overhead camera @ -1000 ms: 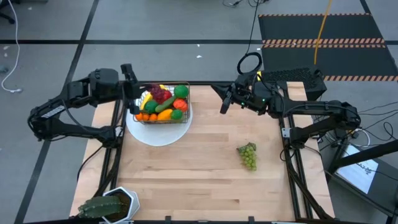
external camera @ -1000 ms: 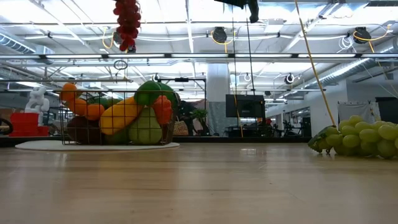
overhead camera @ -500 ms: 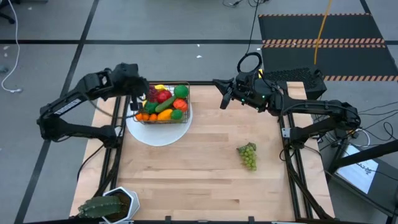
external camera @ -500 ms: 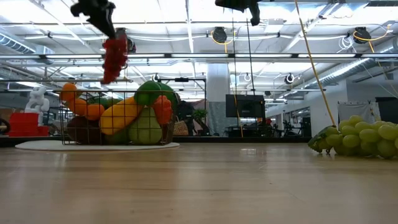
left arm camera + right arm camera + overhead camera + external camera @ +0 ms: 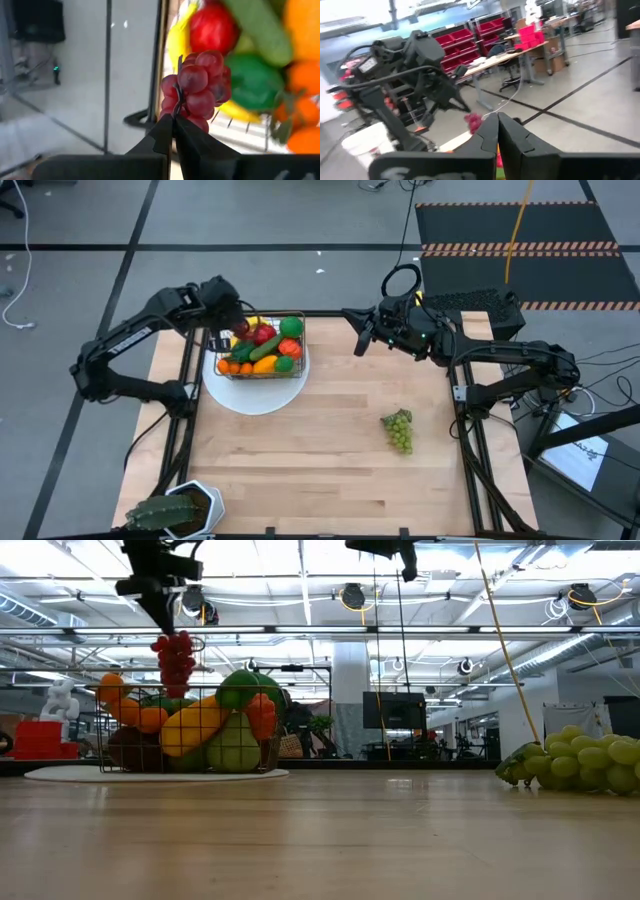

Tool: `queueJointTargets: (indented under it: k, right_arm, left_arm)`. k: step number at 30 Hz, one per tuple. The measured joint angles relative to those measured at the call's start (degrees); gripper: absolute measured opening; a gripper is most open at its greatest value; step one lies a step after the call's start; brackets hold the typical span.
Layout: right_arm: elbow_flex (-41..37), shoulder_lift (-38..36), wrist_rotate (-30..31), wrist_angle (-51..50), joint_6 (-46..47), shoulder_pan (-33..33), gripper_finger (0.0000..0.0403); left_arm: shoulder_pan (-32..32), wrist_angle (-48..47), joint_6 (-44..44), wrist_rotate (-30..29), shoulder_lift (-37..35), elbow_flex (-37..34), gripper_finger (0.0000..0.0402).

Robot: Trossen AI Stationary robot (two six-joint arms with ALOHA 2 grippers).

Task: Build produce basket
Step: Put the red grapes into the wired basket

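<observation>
From above, the left hand hangs at the far-left corner of the basket on the counter — the right hand, clenched empty, waits well apart. At counter level, red grapes dangle over the produce. The left wrist view shows fingers pinching the stem — straight down is the basket.

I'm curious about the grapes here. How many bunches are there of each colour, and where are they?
Red grapes: 1, hanging from the left gripper above the basket
Green grapes: 1, lying on the table
Total: 2 bunches
</observation>
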Motion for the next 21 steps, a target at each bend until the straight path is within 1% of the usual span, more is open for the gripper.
queueJointTargets:
  k: [3, 6, 9, 15, 21]
  right_arm:
    - [0.0, 0.0, -3.1, 0.0, 0.1, 0.0, 0.0]
    - [0.0, 0.0, -3.3, -0.1, 0.2, 0.0, 0.0]
    - [0.0, 0.0, -3.3, -0.3, 0.2, -0.2, 0.0]
    - [0.0, 0.0, -3.3, -1.2, 0.2, -0.5, 0.0]
    - [0.0, 0.0, -3.2, 0.1, 0.3, -0.3, 0.0]
  left_arm:
    - [0.0, -2.9, -0.2, -2.4, -1.0, 0.0, 0.0009]
    - [0.0, -8.0, -0.2, -2.7, -1.2, 0.0, 0.0007]
    - [0.0, -11.9, -0.4, -2.6, -1.1, 0.0, 0.0016]
    - [0.0, -7.8, 1.6, -0.4, -0.8, -0.6, 0.0005]
    - [0.1, -3.4, 8.8, 0.3, -0.6, -6.0, 0.0018]
